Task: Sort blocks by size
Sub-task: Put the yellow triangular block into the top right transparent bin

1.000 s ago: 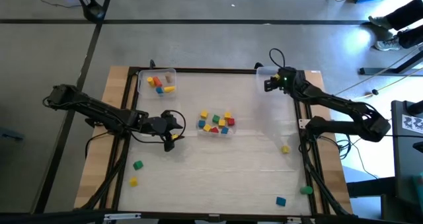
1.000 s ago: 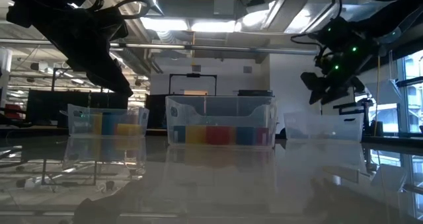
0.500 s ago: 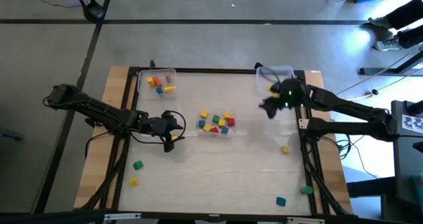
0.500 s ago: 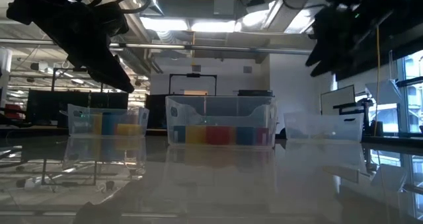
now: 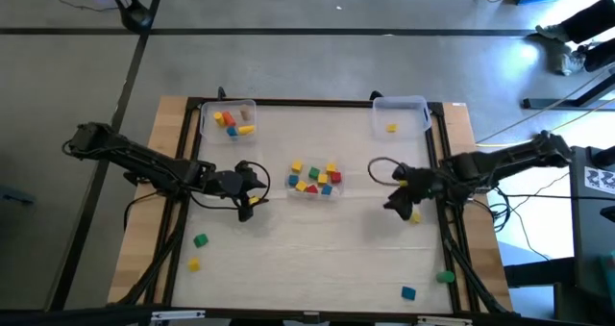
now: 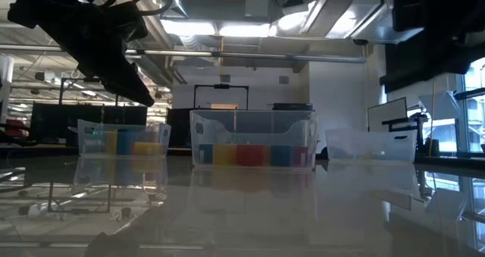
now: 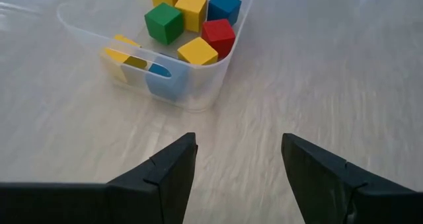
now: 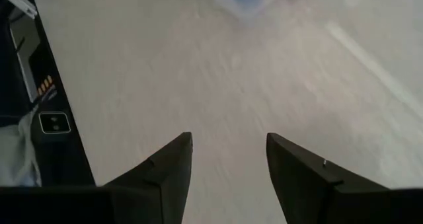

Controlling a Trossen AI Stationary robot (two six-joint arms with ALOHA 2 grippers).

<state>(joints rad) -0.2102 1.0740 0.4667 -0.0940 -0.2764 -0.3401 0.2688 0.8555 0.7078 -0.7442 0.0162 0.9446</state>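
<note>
So, we see left gripper (image 5: 252, 193) hovering just left of middle bin (image 5: 314, 178), fingers (image 7: 168, 168) spread, nothing between them. Middle bin packed with blocks (image 7: 190, 16): red, yellow, green, blue. Right gripper (image 5: 396, 199) sits right of centre, just beside loose yellow block (image 5: 415, 216), jaws apart and empty in wrist view. Far left bin (image 5: 229, 118) holds few orange and yellow pieces, far right bin (image 5: 402, 113) one yellow block (image 5: 391, 127). Strays near front: green (image 5: 200, 239), yellow (image 5: 194, 263), blue (image 5: 408, 291), green (image 5: 445, 277).
</note>
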